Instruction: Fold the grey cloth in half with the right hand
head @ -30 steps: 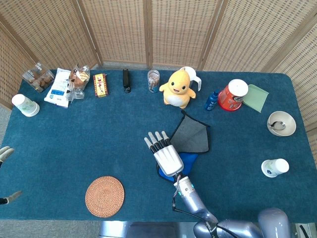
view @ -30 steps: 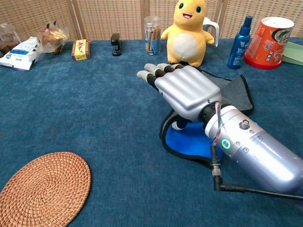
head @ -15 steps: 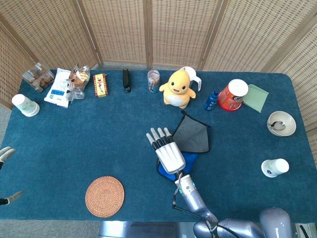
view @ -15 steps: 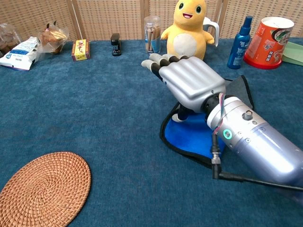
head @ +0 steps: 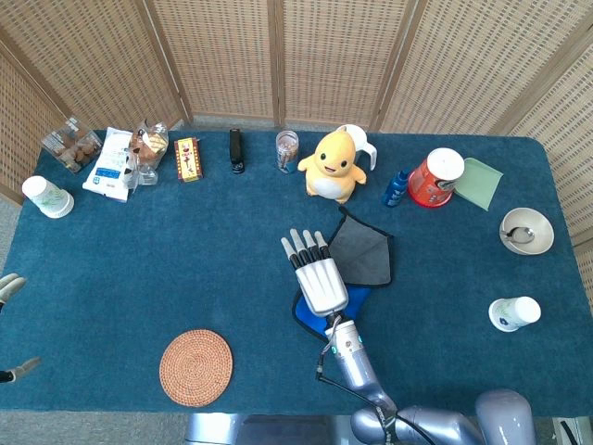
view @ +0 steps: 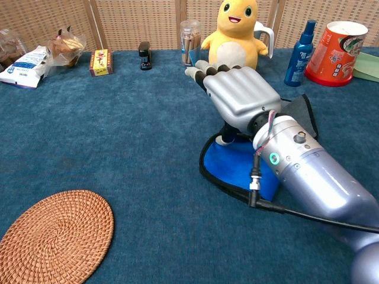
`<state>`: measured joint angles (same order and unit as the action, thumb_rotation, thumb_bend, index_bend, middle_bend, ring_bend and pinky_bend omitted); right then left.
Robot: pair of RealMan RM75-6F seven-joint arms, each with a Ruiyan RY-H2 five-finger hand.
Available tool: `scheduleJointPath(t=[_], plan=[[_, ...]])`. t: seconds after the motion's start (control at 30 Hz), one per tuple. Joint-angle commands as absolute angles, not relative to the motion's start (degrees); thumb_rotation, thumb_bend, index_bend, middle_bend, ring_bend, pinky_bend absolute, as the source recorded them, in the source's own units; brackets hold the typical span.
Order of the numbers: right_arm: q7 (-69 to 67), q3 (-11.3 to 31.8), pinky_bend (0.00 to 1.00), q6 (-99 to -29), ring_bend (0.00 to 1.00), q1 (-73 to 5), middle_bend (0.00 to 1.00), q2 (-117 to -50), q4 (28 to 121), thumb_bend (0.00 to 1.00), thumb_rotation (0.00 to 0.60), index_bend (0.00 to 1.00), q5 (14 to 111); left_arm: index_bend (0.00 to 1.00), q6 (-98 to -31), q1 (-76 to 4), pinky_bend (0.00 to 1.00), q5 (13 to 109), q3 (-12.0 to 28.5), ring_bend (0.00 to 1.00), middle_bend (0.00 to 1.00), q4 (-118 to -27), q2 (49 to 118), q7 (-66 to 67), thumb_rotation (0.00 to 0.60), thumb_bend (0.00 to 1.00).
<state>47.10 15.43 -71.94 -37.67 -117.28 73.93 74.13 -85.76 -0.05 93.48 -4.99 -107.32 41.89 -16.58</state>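
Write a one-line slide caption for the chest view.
Right hand flat above the half-folded grey cloth, blue underside showing.

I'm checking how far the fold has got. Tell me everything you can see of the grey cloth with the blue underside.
The grey cloth with the blue underside lies on the dark blue table covering, in front of the yellow plush toy. It looks like soft fabric edged with dark trim. Its far part shows grey, while the near part shows bright blue. The right hand, fingers extended, is over the cloth's left side, hiding the boundary between the colours; contact cannot be confirmed.
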Motion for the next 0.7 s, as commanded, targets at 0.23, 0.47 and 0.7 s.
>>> scheduleJointPath(t=[0.23, 0.47, 0.7], plan=[[48.5, 15.6, 0.19, -72.4, 0.06, -38.4, 0.02, -119.7, 73.0, 0.0, 0.6, 0.0, 72.8, 0.0, -85.7, -0.1, 0.0, 93.5, -5.0, 0.0, 0.0, -107.3, 41.9, -16.6, 0.6, 0.12], [48.7, 14.8, 0.19, -72.0, 0.05, -38.9, 0.01, -119.9, 72.7, 0.0, 0.6, 0.0, 73.3, 0.0, -85.7, -0.1, 0.0, 93.5, -5.1, 0.0, 0.0, -107.2, 41.8, -16.9, 0.6, 0.12], [48.1, 14.7, 0.19, -71.8, 0.03, -38.6, 0.0, -118.8, 73.5, 0.0, 0.6, 0.0, 73.1, 0.0, -85.8, 0.0, 0.0, 93.5, -5.1, 0.0, 0.0, -107.2, 41.8, -17.0, 0.6, 0.12]])
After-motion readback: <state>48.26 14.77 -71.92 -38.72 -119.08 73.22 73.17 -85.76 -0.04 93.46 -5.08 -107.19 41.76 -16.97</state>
